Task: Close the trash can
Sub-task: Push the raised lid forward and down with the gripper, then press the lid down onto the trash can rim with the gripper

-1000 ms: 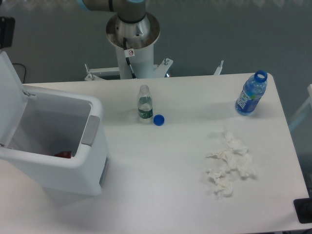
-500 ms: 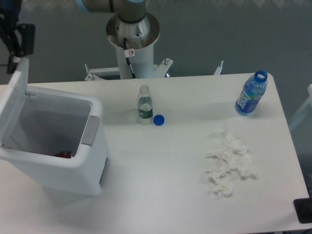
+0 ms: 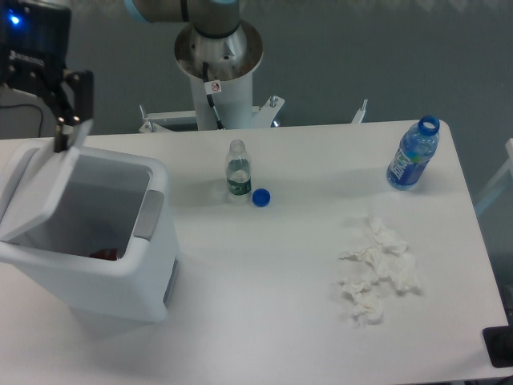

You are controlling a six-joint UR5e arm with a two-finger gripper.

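Now the trash can (image 3: 104, 241) sits at the left end of the counter (image 3: 280, 273), its lid (image 3: 36, 188) tilted partway over the opening, the grey latch tab (image 3: 148, 215) on the right edge uncovered. The hand (image 3: 68, 132) is at the lid's raised back corner, one dark finger (image 3: 80, 96) plainly seen; whether its fingers are spread or closed I cannot tell from this angle. To finish well, I judge it should press down and forward along the lid's arc, keeping contact near the free edge, gently enough that the light bin does not slide or tip. Something red (image 3: 104, 254) lies inside. Elsewhere are a small clear bottle (image 3: 237, 170), a blue cap (image 3: 260, 197), a blue bottle (image 3: 414, 154) and crumpled tissues (image 3: 377, 273). Behind stands the arm's white pedestal (image 3: 218, 64) on a grey floor (image 3: 361, 56).
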